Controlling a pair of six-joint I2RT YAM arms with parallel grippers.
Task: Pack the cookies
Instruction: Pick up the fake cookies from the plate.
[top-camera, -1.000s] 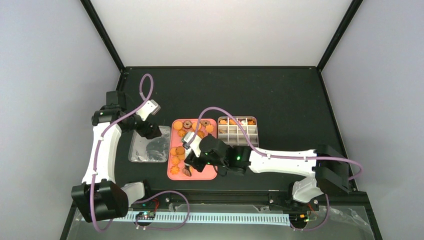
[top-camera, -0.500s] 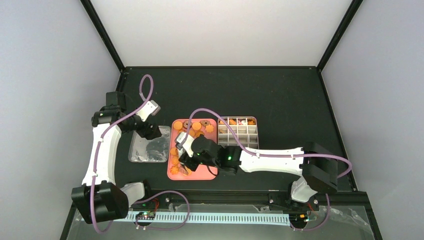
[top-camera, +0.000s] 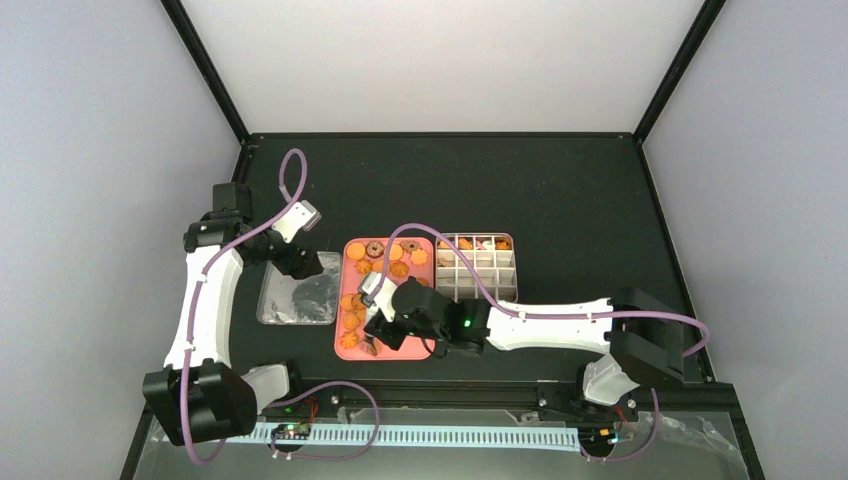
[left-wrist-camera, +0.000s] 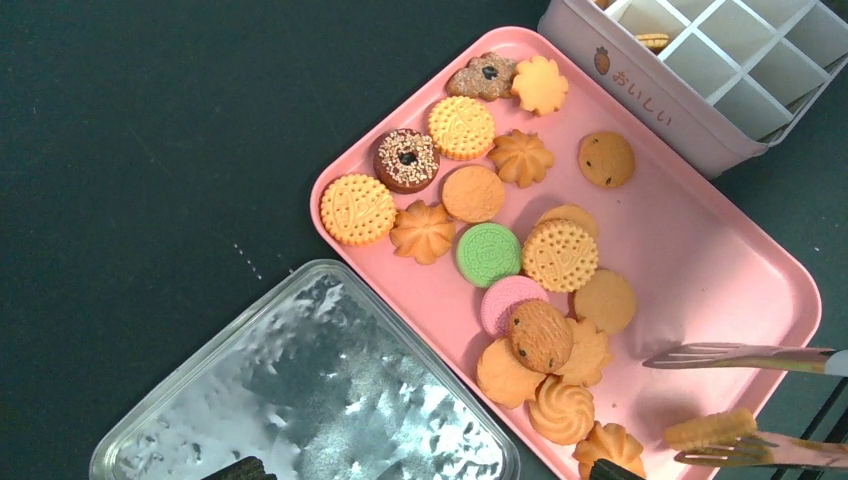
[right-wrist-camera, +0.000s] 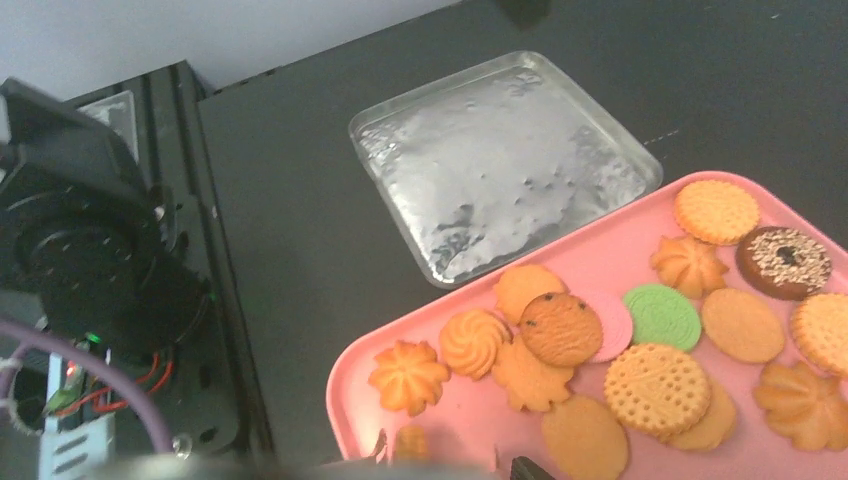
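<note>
Your right gripper (left-wrist-camera: 668, 405) hangs low over the near end of the pink tray (left-wrist-camera: 700, 250). Its two thin fingers (left-wrist-camera: 740, 356) are parted. A single biscuit (left-wrist-camera: 712, 428) stands on edge against one finger and clear of the other, so the jaws are released, not clamped.

The rest of the cookies (left-wrist-camera: 560, 255) crowd the tray's far edge and run down its left edge, some overlapping. The strip along the tray's right edge is bare pink, the widest room on the tray. A few more cookies lie in the compartments along the far edge of the white gridded tin (top-camera: 478, 268). The tin sits just beside the tray's far right corner; whether rim meets rim you cannot tell.

Your left gripper (top-camera: 298, 262) hovers over the far edge of the clear square container (left-wrist-camera: 300, 400), jaws spread wide with nothing between them. That container lies just off the tray's left edge, one corner nearly at the pink rim.

The right arm (top-camera: 540, 322) reaches in from the table's near right corner, crossing the tray's near right corner and passing close by the tin's near edge. Beyond tray and tin, open black table (top-camera: 560, 190) runs to the far edge, and likewise to the right edge. The left arm (top-camera: 205, 300) stands along the table's left edge, near the wall (top-camera: 100, 200).
</note>
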